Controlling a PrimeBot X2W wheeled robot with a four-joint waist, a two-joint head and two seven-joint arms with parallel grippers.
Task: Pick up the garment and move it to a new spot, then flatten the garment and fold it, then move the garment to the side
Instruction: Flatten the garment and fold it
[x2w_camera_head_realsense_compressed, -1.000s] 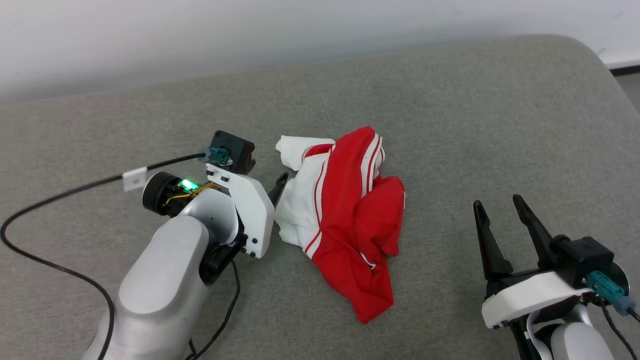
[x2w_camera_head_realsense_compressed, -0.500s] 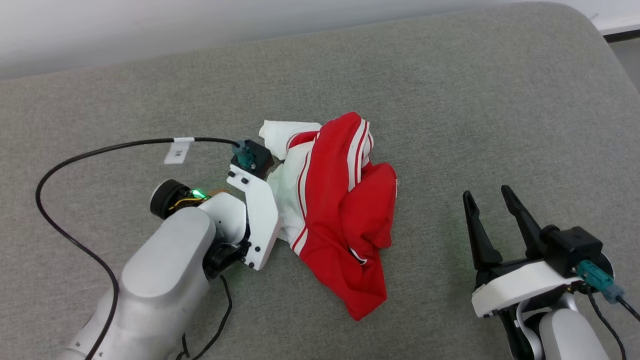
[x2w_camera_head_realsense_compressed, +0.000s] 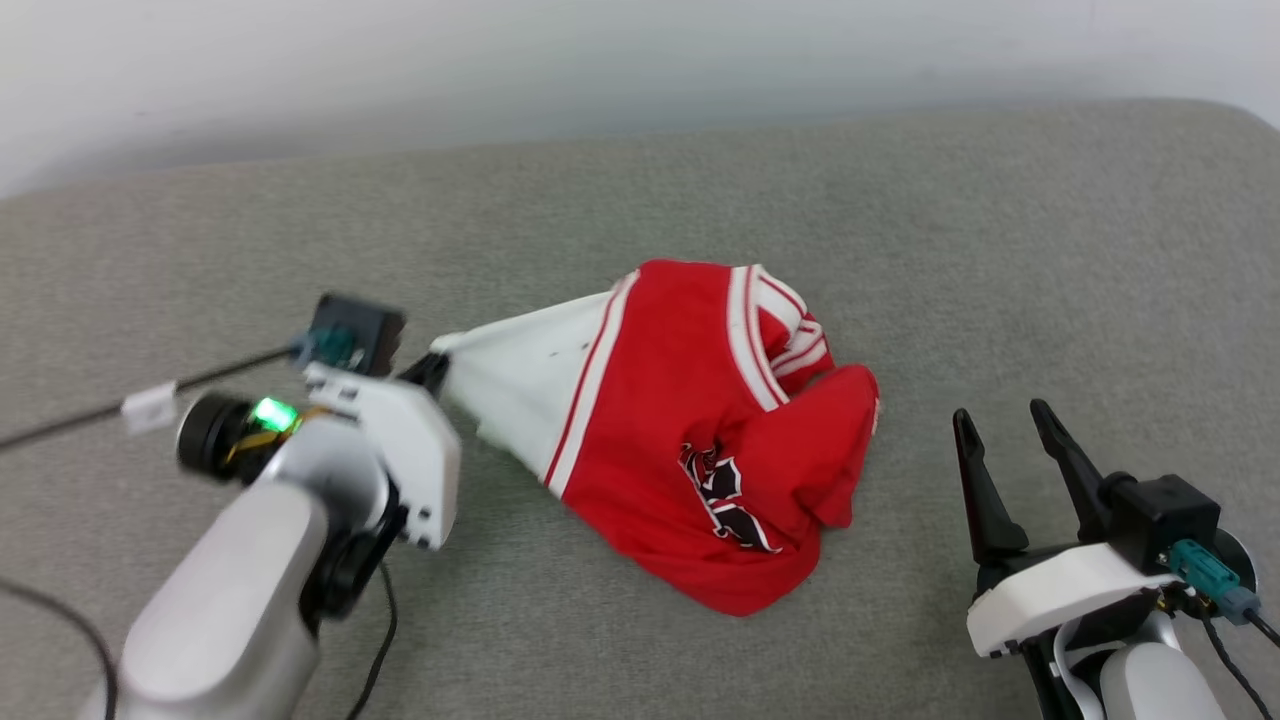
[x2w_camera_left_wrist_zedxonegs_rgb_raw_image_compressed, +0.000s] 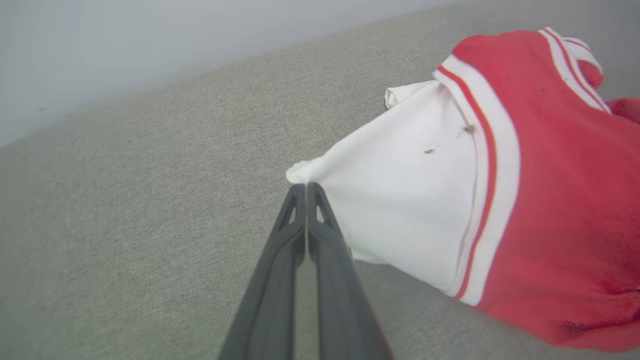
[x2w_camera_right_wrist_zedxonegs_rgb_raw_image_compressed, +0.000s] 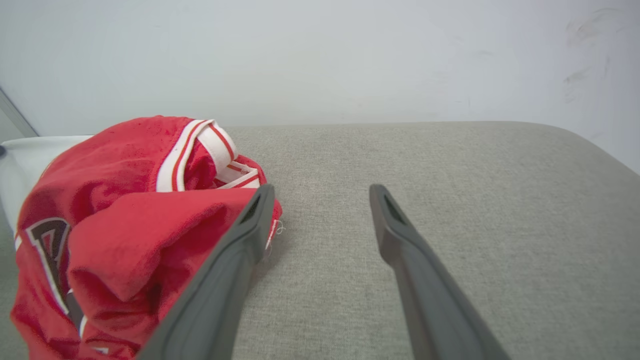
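Your left gripper (x2w_camera_left_wrist_zedxonegs_rgb_raw_image_compressed: 305, 187) was pinched tight on the white sleeve tip of the garment (x2w_camera_head_realsense_compressed: 690, 440), which lay bunched on the grey cushion (x2w_camera_head_realsense_compressed: 1000, 250). Your right gripper (x2w_camera_head_realsense_compressed: 1000, 422) stood spread wide and empty, just beside it.

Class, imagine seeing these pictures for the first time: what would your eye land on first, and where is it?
The bright red garment with white panels lies crumpled in the middle of the grey cushion. The left gripper is shut on its white corner, pulling the cloth to a point, while the right gripper stands open to the garment's right, apart from it.
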